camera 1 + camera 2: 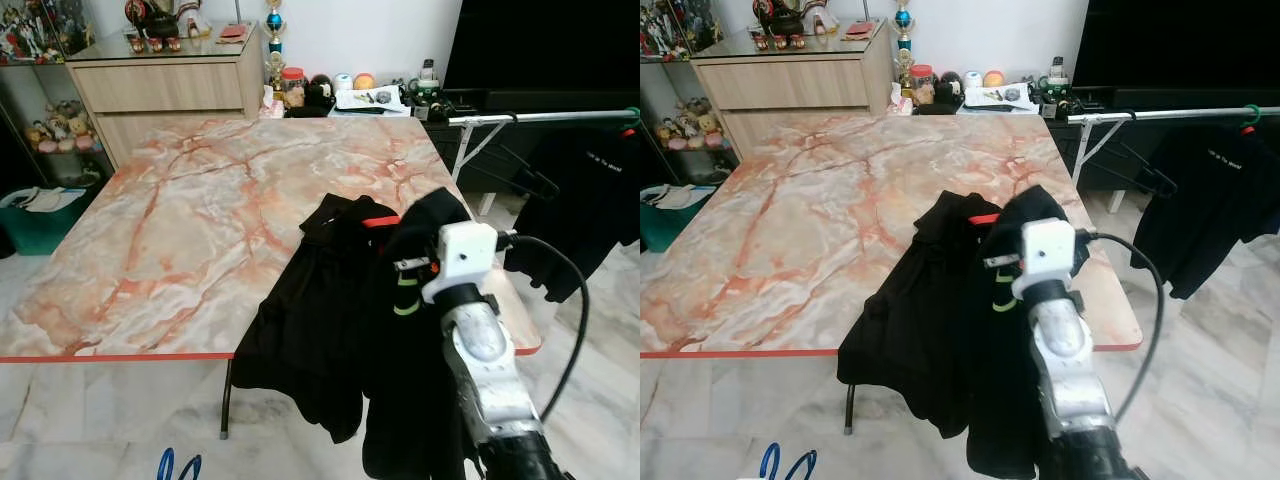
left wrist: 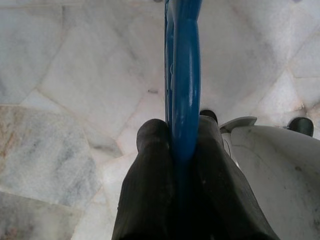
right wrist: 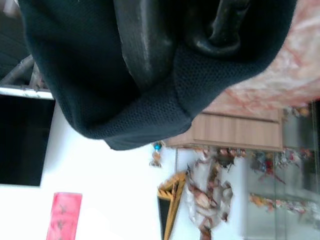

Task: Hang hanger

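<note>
My left gripper [image 2: 181, 136] is shut on a blue hanger [image 2: 185, 75] low over the floor, and the hanger's top [image 1: 180, 467] peeks in at the bottom of the left eye view. A black garment [image 1: 320, 330] with a red patch at its top drapes over the marble table's front right corner [image 1: 525, 345]. My right gripper [image 3: 182, 35] is shut on the garment's upper part, and the fabric hides its fingers in the eye views. To the right, a silver rack rail [image 1: 540, 117] carries a black T-shirt [image 1: 590, 200].
The marble table [image 1: 200, 220] stretches away to the left. A wooden dresser [image 1: 165, 85] and a shelf of small items stand behind it. A teal bin [image 1: 35, 215] sits on the floor at far left. Black hangers [image 1: 525, 178] hang under the rail.
</note>
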### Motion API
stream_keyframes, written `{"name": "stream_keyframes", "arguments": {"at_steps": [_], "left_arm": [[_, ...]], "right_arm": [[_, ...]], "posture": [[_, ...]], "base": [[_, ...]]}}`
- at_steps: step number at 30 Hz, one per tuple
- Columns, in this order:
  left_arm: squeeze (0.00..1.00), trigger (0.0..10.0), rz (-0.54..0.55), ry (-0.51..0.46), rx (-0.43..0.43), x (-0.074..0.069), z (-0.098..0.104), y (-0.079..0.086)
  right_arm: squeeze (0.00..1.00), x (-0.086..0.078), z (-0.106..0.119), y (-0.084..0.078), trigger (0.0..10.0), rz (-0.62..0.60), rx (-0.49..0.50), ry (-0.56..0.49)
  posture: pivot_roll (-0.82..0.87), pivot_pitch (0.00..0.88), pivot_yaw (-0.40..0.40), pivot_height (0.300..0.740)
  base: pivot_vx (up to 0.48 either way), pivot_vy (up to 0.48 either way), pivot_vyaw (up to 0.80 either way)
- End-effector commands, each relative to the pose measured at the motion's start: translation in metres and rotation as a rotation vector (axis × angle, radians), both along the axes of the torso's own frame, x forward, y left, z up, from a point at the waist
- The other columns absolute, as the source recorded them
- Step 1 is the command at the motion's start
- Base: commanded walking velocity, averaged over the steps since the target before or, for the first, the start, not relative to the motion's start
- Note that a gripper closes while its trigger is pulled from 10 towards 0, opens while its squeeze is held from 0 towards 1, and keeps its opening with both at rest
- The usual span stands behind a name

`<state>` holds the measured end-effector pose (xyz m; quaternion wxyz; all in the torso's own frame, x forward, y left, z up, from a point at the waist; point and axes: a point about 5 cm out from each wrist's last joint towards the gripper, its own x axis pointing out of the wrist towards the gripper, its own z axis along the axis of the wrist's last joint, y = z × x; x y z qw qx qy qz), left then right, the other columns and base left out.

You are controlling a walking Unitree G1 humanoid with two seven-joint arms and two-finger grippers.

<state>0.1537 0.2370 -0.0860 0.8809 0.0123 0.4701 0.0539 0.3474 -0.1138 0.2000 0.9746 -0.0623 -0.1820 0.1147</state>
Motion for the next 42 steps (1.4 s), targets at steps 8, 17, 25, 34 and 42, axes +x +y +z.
{"name": "stream_keyframes", "arguments": {"at_steps": [8, 17, 25, 34, 42], "left_arm": [[0.0, 10.0, 0.012, 0.016, 0.004, -0.004, -0.001, 0.003], [0.0, 10.0, 0.01, 0.02, 0.004, -0.006, -0.002, 0.003], [0.0, 10.0, -0.034, 0.033, 0.071, -0.009, 0.0, 0.012], [0.0, 10.0, -0.002, 0.032, 0.113, -0.016, 0.005, 0.034], [0.0, 10.0, -0.004, 0.036, 0.111, -0.02, 0.003, 0.032]], "right_arm": [[0.0, 0.008, 0.009, 0.003, 10.0, -0.015, 0.004, -0.025], [0.0, 0.001, -0.005, -0.009, 10.0, -0.071, 0.032, 0.0], [0.0, -0.001, -0.002, -0.013, 10.0, -0.089, 0.045, -0.015], [0.0, -0.003, -0.004, -0.013, 10.0, -0.089, 0.046, -0.014], [0.0, -0.003, -0.005, -0.014, 10.0, -0.097, 0.051, -0.012]], "posture": [[0.05, 0.025, 0.033, 0.74], [0.05, 0.034, 0.036, 0.74], [0.05, 0.04, 0.036, 0.74], [0.06, 0.039, 0.034, 0.74], [0.06, 0.039, 0.036, 0.74]], "base": [[0.108, 0.0, 0.0], [0.067, 0.0, 0.0], [0.061, 0.0, 0.0], [0.257, 0.0, 0.0], [0.268, 0.0, 0.0]]}}
